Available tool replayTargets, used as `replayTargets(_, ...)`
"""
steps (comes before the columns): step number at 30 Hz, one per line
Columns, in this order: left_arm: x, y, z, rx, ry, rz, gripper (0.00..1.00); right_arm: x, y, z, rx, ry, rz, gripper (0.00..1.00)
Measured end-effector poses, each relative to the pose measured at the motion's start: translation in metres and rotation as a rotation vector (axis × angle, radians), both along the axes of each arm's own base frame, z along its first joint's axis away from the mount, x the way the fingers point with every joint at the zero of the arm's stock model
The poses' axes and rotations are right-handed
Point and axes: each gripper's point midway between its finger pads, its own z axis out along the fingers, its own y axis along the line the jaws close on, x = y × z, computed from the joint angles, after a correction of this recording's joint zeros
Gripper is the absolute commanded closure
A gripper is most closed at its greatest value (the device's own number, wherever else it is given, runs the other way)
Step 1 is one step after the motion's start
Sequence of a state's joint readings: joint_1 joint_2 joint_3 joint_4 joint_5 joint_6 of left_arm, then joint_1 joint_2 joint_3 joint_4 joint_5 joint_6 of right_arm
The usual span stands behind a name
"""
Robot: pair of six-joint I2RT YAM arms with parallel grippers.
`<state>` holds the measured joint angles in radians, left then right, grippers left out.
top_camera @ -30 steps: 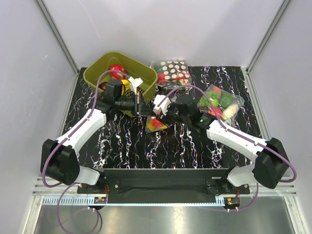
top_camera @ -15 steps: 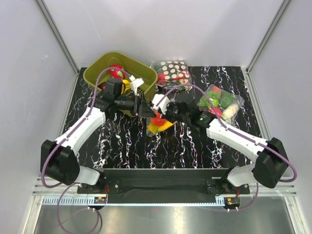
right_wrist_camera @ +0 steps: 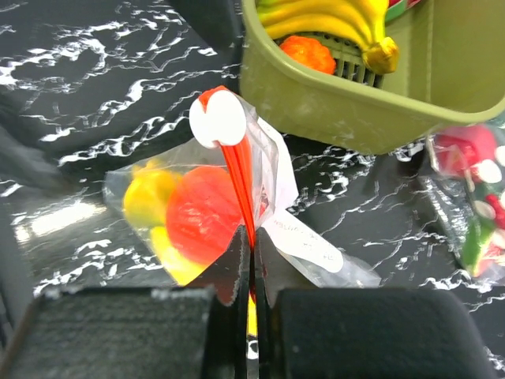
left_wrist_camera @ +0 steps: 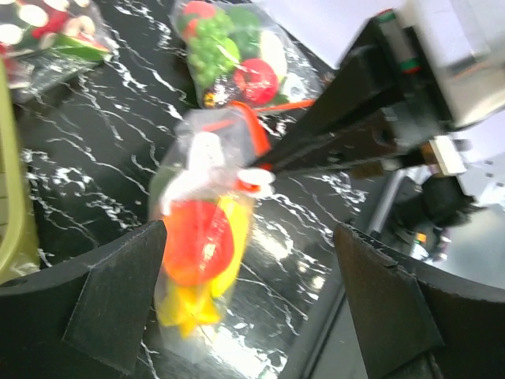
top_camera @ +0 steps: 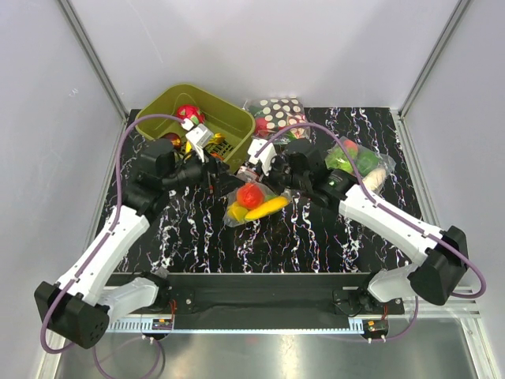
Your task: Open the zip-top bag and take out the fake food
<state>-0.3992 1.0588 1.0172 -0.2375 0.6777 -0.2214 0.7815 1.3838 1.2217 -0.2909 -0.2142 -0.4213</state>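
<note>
The zip-top bag is clear plastic with an orange-red zip strip and a white slider tab. Inside it is the fake food: a red round fruit, a yellow banana and other yellow pieces. My right gripper is shut on the zip strip, its jaws pressed together around it. My left gripper stands wide open to the left of the bag and touches nothing. In the left wrist view the bag sits beyond the left gripper.
An olive-green basket holding bananas and other toys stands at the back left, close behind the bag. A polka-dot bag lies at the back centre. A bag of green and red vegetables lies right.
The left gripper let go of the bag, opened wide and drew back to the left. The right gripper shut on the zip strip. The bag shifted slightly toward the front.
</note>
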Motion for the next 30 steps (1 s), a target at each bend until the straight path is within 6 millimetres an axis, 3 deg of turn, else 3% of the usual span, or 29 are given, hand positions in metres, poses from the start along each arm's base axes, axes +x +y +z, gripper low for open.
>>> replayTargets(13,0.009,-0.009,-0.03,0.066,0.008,0.04,0.04,-0.026,0.007,0.03,0.105,0.092,0.085,1.0)
replayTargets(20,0.01,-0.013,-0.033,0.032,0.021,0.042,0.08,-0.04,0.008,0.03,0.108,0.155,0.14,1.0)
replayTargets(27,0.007,-0.018,-0.031,0.0,0.023,0.012,0.2,-0.046,0.005,0.024,0.092,0.217,0.169,0.95)
replayTargets(30,0.002,-0.025,-0.031,-0.02,0.043,-0.037,0.4,-0.047,0.004,0.02,0.083,0.239,0.178,0.95)
